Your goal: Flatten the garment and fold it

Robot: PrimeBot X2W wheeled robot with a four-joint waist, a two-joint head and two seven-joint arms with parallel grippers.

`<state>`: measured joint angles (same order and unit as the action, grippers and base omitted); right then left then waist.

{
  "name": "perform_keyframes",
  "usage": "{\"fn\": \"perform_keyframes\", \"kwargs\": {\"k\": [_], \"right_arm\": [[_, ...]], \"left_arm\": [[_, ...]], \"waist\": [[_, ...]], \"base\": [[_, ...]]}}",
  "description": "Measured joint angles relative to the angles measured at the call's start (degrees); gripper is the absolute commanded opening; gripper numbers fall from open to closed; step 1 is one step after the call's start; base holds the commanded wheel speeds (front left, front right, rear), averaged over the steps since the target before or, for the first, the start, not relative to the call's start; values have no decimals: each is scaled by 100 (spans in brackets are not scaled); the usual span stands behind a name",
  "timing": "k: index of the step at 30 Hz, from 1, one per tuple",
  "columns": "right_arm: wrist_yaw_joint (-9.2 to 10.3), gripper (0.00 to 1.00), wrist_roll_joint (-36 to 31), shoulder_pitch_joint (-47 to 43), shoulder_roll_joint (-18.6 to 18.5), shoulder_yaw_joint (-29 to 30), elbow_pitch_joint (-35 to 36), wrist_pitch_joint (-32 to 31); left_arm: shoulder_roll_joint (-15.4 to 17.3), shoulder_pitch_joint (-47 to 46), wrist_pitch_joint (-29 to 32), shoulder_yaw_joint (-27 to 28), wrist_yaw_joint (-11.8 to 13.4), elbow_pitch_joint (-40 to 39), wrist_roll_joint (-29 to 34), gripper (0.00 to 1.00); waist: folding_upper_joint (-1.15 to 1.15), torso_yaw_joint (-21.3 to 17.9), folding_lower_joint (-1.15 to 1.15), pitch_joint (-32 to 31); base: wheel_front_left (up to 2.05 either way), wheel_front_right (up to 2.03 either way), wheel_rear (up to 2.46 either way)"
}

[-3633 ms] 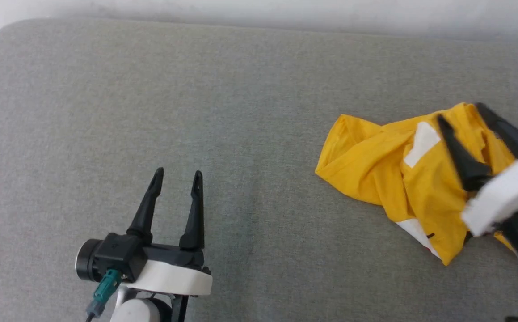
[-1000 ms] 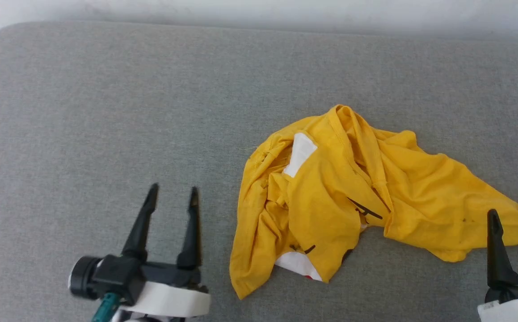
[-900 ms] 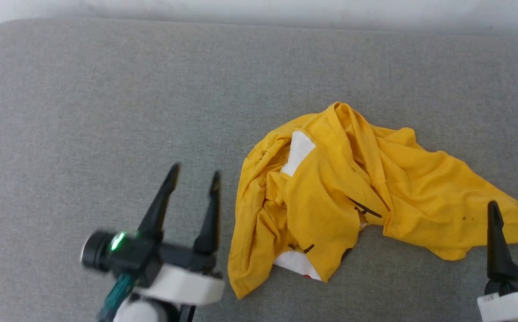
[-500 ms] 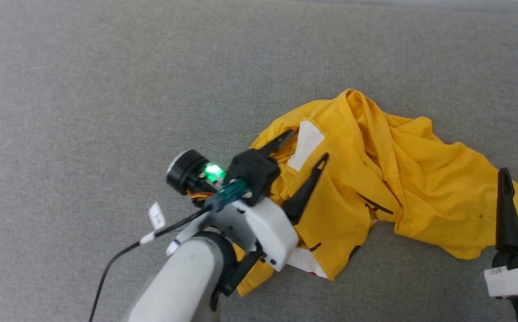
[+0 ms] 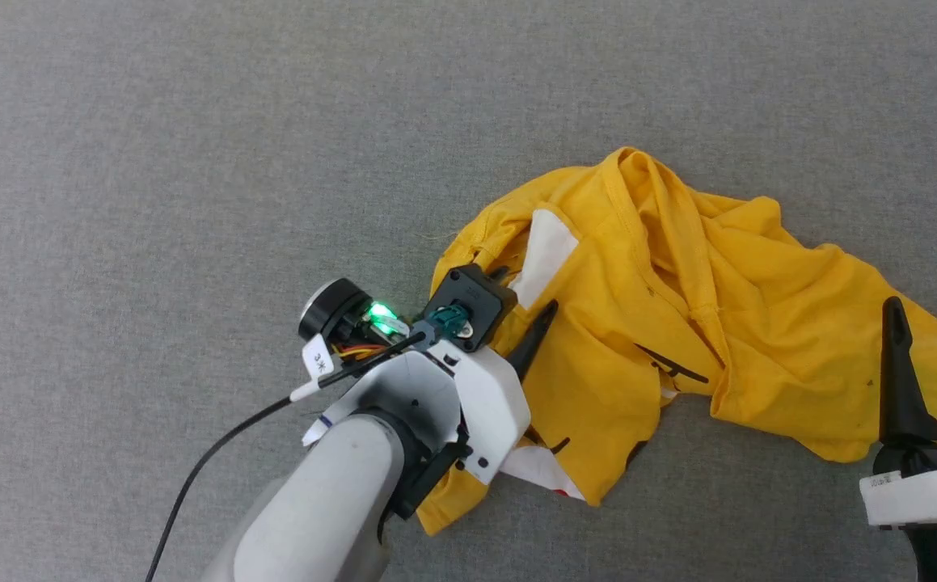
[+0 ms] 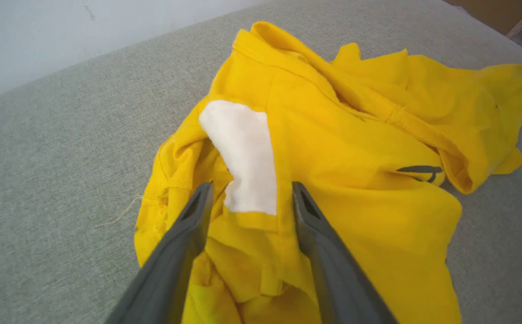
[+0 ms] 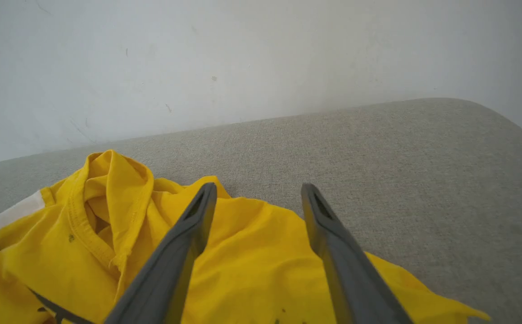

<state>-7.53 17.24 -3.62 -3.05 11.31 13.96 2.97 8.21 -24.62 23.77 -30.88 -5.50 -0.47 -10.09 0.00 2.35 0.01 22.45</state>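
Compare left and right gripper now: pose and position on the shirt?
The left gripper reaches over the bunched left side of the garment, fingers straddling its white patch; the right gripper sits back at the garment's right edge. The left gripper lies diagonal in the head view; the right gripper points straight up it. Both are open, neither closed on cloth.

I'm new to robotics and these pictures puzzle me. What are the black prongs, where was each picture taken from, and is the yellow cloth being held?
It's a two-armed robot, and the prongs are its gripper fingers. One picture looks down from its head; the other two look along each wrist's fingers. A crumpled yellow T-shirt lies on a grey padded surface. The left gripper is open, astride a fold by a white patch, gripping nothing yet. The right gripper is open by the shirt's right end, holding nothing.
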Motion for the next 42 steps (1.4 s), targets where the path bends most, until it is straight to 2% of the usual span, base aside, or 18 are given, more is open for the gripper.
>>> {"fn": "perform_keyframes", "kwargs": {"k": [1,7,13,16,20,26,30,32,35,37,42], "right_arm": [[0,100,2,0,0,-3,-15,11],[0,100,9,0,0,3,-115,26],[0,100,41,-1,0,20,-116,10],[0,100,38,0,0,5,-35,-23],[0,100,27,52,1,-19,18,-97],[0,100,31,236,0,-138,-4,-135],[0,100,31,324,1,-199,-79,-122],[0,100,31,338,1,-208,-122,-118],[0,100,27,341,1,-224,-170,-120],[-1,100,-16,346,0,-216,-180,-129],[0,100,-109,361,1,-231,-176,-208]], "left_arm": [[-1,-20,-3,-23,0,-9,-11,0],[-44,-95,-178,-36,-3,-168,-113,0],[-144,-477,-352,442,105,-695,-482,0],[155,-955,-165,790,105,-879,-465,0],[595,-1607,51,1330,66,-720,-633,0],[1329,-2063,-126,1755,24,278,-430,0],[1455,-2046,-220,1775,37,1036,-309,0],[1438,-2008,-312,1774,108,1357,-304,18],[1361,-1936,-459,1818,159,1756,-381,39],[1292,-1890,-575,1818,180,1916,-412,100],[1095,-1921,-1150,1973,283,1948,-568,100]], "waist": [[0,2,0,-7],[0,25,0,-102],[0,89,-1,-171],[0,104,-1,-117],[0,83,-1,57],[0,-52,0,423],[0,-185,1,616],[0,-243,1,684],[0,-308,1,741],[0,-306,0,744],[0,-215,0,635]], "base": [[0,0,0],[0,0,0],[0,0,0],[0,0,0],[0,0,0],[0,0,0],[0,0,0],[0,0,0],[0,0,0],[0,0,0],[0,0,0]]}}
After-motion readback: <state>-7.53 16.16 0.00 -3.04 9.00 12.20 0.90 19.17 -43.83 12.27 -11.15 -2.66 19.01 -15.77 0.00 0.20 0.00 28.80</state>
